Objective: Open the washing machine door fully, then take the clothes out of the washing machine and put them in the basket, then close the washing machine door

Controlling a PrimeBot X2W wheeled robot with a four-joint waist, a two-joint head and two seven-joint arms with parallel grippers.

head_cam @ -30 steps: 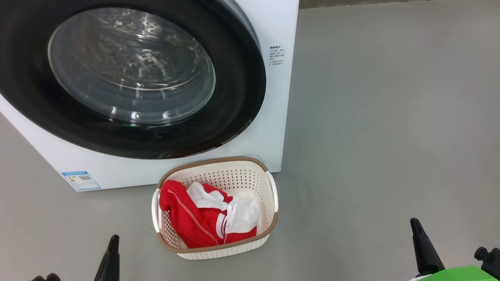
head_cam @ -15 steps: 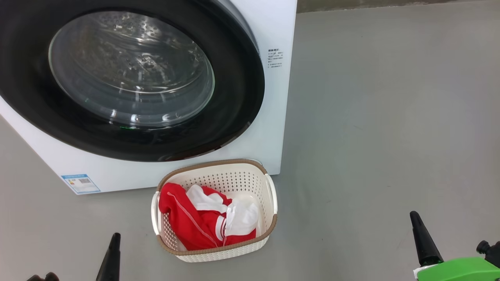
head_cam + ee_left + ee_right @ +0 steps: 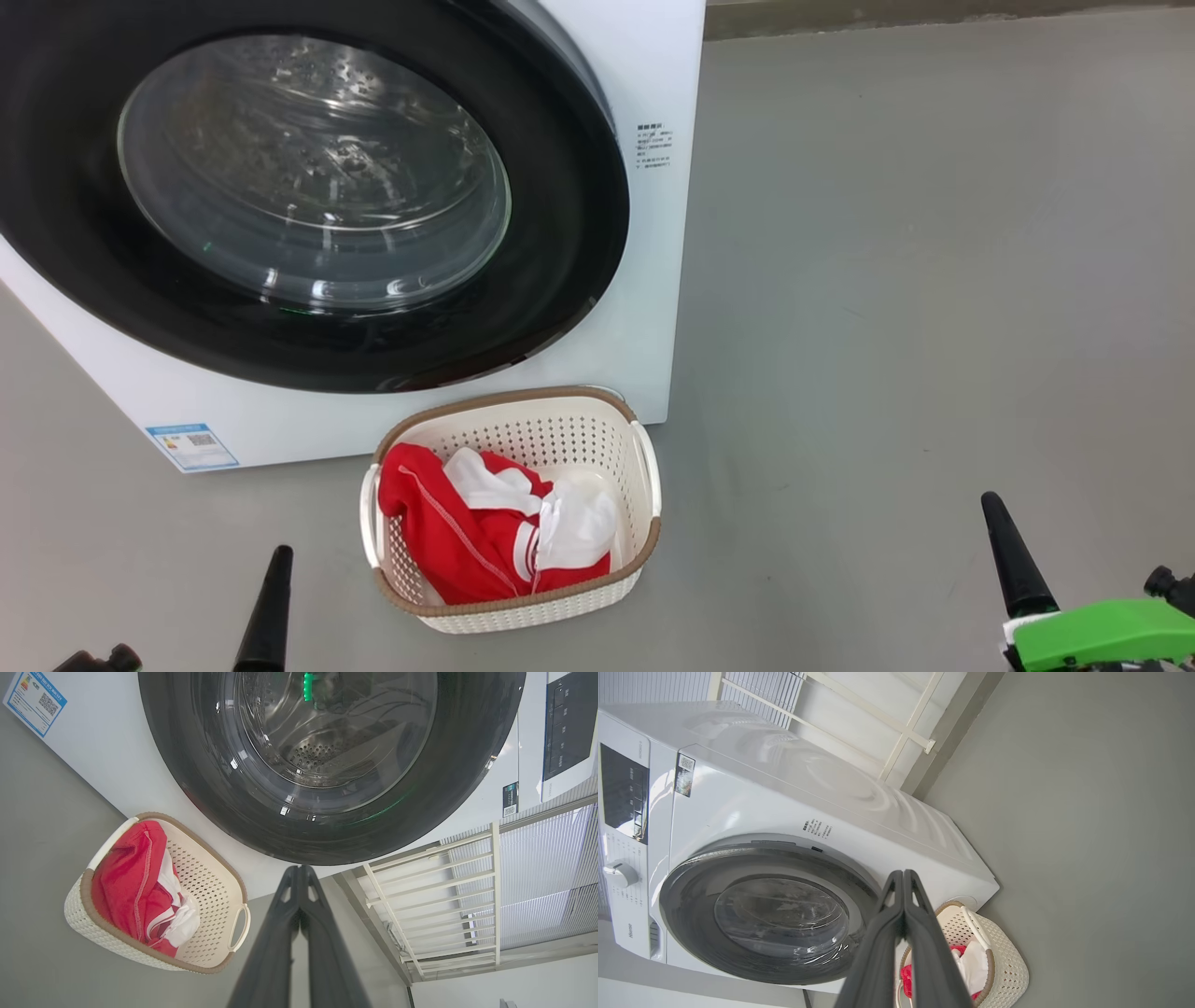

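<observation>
Clothes [image 3: 448, 546] heaped in basket [image 3: 560, 434] — washing machine door [image 3: 565, 233] shut.

Head view, upper left: washing machine door [image 3: 569, 233] loses the top and left of its black rim to the frame edge. Small print [image 3: 654, 147] and blue label [image 3: 191, 446] on the washing machine [image 3: 653, 56] are too small to read. Lower folds of the clothes [image 3: 448, 541] are hidden behind the near wall of the basket [image 3: 523, 611]. Left claw [image 3: 279, 560] and right claw [image 3: 990, 509] run off the bottom edge.
</observation>
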